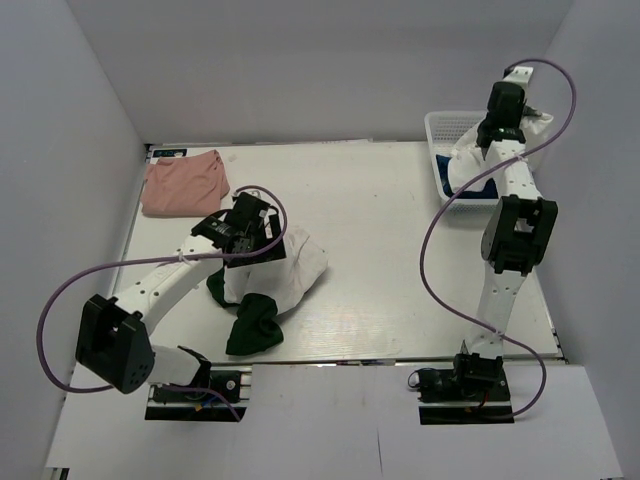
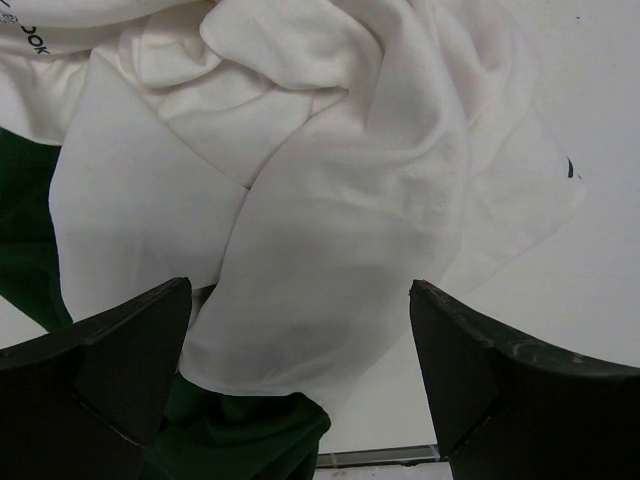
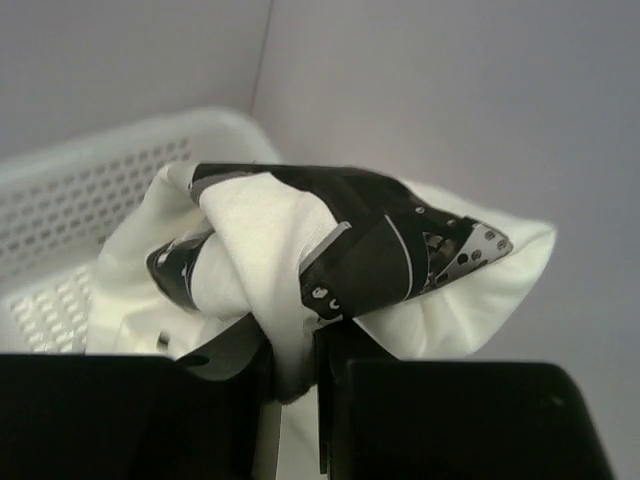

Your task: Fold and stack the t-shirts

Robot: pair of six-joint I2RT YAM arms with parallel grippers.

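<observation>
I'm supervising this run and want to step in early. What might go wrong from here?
The right end effector pinches only a bunched fold of the white printed tee above the basket; it may slip, or its trailing cloth may drag the blue shirt out. The open left end effector hovers over the crumpled green-sleeved tee; closing there would likely grab several layers.

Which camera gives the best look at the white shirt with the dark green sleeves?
Top external: nearly the whole white-and-green shirt shows. Left wrist sees only a close patch of white folds and green; right wrist shows none of it.
</observation>
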